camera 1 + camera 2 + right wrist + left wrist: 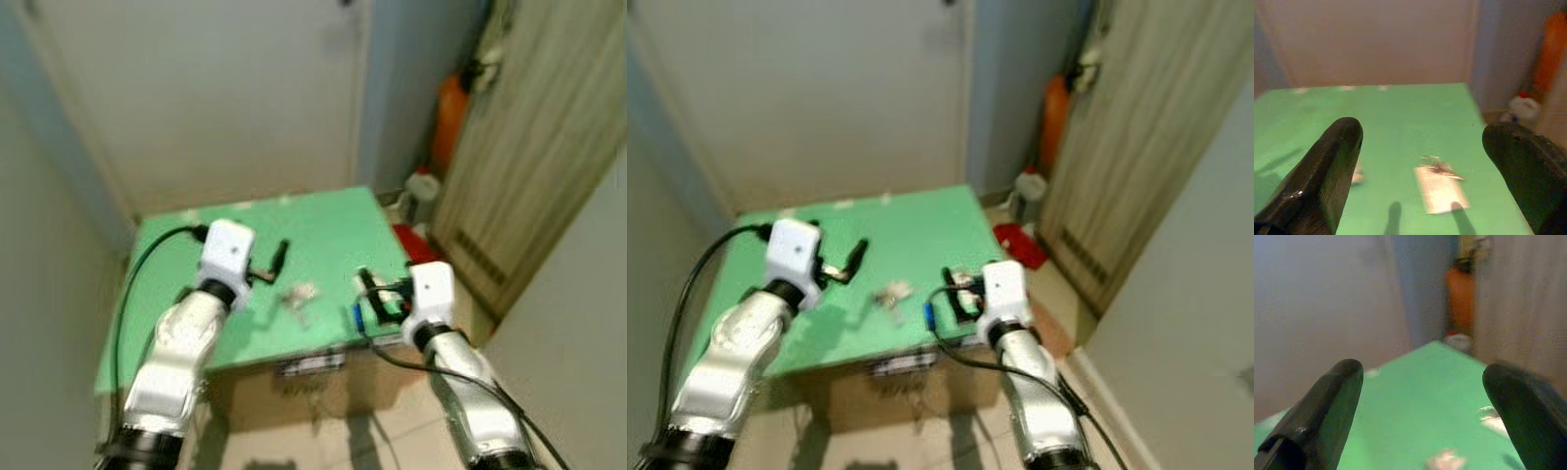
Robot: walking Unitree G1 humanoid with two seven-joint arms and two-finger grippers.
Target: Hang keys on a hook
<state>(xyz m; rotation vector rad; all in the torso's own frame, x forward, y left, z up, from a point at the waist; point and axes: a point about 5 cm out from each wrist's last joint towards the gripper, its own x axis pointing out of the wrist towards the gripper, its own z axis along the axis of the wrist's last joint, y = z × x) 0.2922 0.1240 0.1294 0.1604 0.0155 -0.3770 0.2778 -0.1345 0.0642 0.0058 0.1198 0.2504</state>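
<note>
The keys (297, 293) lay loose on the green bench (323, 230), near its front edge, between the two tools — a small, light, jangling bunch, probably slippery metal, best pinched at the ring or tag. The left tool (272, 266) hovered just left of them, fingers spread wide; the right tool (369, 295), also wide, hung at the bench's near right. The right wrist view showed a pale flat tag (1441, 186) that was blurred in the head views.
</note>
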